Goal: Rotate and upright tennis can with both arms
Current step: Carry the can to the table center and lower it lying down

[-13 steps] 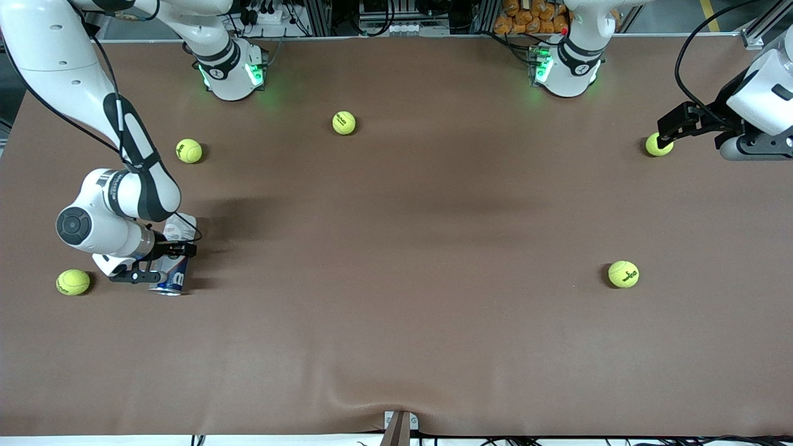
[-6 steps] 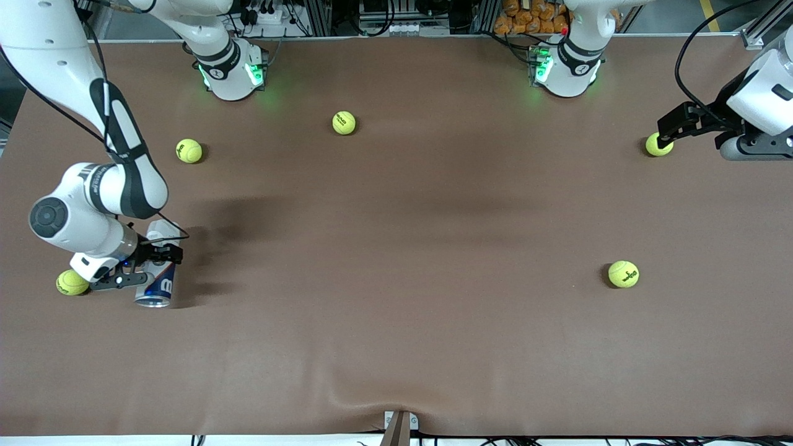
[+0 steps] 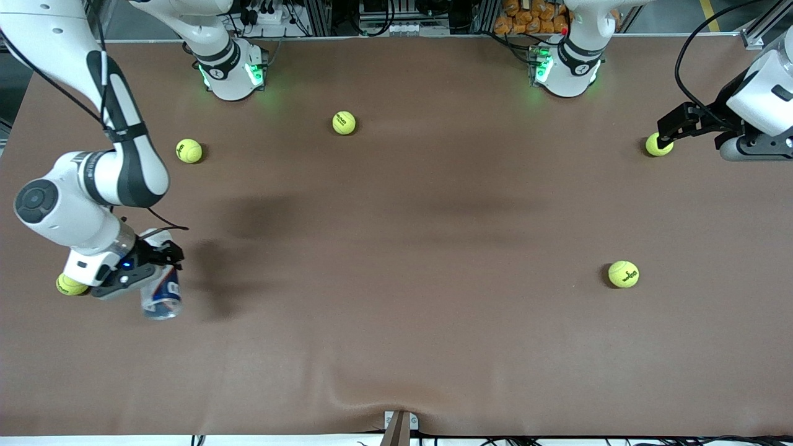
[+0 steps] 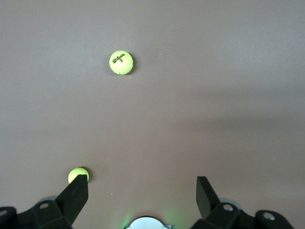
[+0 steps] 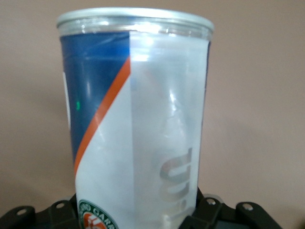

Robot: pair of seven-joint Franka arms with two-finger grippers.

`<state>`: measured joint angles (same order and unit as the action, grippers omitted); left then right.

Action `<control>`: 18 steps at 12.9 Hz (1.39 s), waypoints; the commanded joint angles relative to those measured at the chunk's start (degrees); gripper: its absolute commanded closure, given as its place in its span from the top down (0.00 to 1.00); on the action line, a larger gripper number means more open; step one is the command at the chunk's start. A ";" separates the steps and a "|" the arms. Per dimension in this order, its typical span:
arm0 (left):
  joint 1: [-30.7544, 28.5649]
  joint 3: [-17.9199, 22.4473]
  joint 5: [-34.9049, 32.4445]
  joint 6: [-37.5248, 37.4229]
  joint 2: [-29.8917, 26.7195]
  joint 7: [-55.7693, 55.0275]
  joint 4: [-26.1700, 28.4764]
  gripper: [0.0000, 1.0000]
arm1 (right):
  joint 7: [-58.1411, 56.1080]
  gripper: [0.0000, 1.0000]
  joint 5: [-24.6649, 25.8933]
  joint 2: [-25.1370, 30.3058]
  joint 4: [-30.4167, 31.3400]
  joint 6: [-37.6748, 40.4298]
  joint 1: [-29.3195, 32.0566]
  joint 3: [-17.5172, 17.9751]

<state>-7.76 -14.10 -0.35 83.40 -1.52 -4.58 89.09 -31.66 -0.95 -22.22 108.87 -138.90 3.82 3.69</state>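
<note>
The tennis can (image 3: 162, 296), clear with a navy and white label and a silver rim, is in my right gripper (image 3: 156, 265), which is shut on its middle. The can hangs tilted well above the table at the right arm's end, rim end toward the front camera. In the right wrist view the can (image 5: 136, 119) fills the frame, with the black fingers at both of its sides. My left gripper (image 3: 668, 130) is open and empty at the left arm's end of the table, high above it. The left arm waits there.
Loose tennis balls lie on the brown table: one (image 3: 70, 285) partly hidden under the right hand, and four more. The left wrist view shows two balls, one (image 4: 121, 62) farther off and one (image 4: 76, 173) partly hidden by a fingertip.
My right arm has carried the can toward the right arm's end and toward the front camera, lifting it off the table. The left arm has not moved.
</note>
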 commanded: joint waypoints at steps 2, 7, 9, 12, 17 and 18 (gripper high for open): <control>-0.59 -0.58 -0.62 0.01 0.11 -0.16 -0.32 1.00 | -4.64 0.77 -0.45 -1.07 -2.08 -0.31 -6.69 2.81; -0.67 -0.58 -0.62 0.01 0.11 -0.16 -0.32 1.00 | -6.91 0.82 0.43 -5.19 -8.57 -0.31 -18.83 2.81; -0.67 -0.58 -0.53 0.01 0.11 -0.16 -0.50 1.00 | -10.60 0.82 0.60 -8.44 -11.64 -0.40 -22.78 2.73; -0.67 -0.58 -0.62 0.01 0.20 -0.16 -0.50 1.00 | -11.76 0.84 5.32 -11.61 -13.41 -4.94 -29.63 2.73; -0.76 -0.58 -0.62 0.01 0.11 -0.16 -0.50 1.00 | -11.06 0.91 17.38 -16.18 -16.58 -6.47 -38.35 2.46; -0.76 -0.58 -0.53 0.01 0.11 -0.16 -0.41 1.00 | -10.97 0.91 17.48 -17.41 -17.10 -6.47 -39.23 2.46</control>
<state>-7.82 -14.05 -0.35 83.44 -1.33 -4.59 89.05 -41.28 14.22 -36.65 94.04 -144.44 -34.33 6.81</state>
